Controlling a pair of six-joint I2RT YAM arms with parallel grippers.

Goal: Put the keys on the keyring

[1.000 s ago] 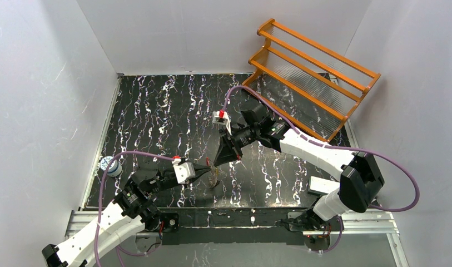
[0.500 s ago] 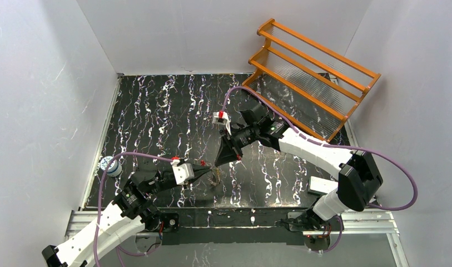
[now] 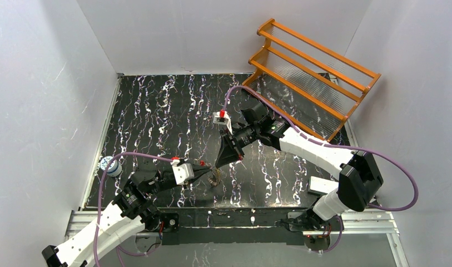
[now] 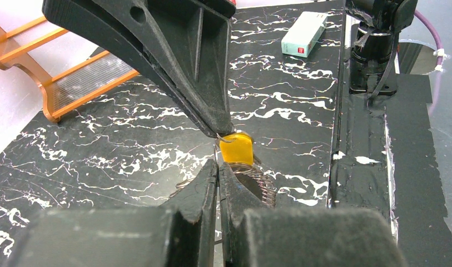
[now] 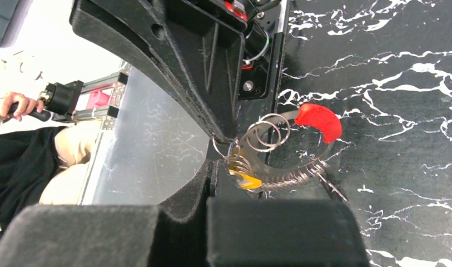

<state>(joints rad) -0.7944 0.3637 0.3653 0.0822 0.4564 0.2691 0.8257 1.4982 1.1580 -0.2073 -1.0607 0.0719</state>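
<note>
Keyring [image 5: 284, 175] lower edge behind fingers [image 5: 268, 233]; keys [image 5: 247, 179] indistinct, perhaps among coils.

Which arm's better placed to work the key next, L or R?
Left, probably. The left gripper, shut, has its tips right beside the yellow key. The right gripper, also shut, seems to pinch the keyring wire above it, so it should just hold.

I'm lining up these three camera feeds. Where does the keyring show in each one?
Top external: the keyring is low centre, slightly left of the middle.
Left wrist: centre, its wire coils just below-right of the yellow piece.
Right wrist: centre, its red section toward the upper right.
Shared landmark: the black white-veined tabletop, beneath it in all three.
</note>
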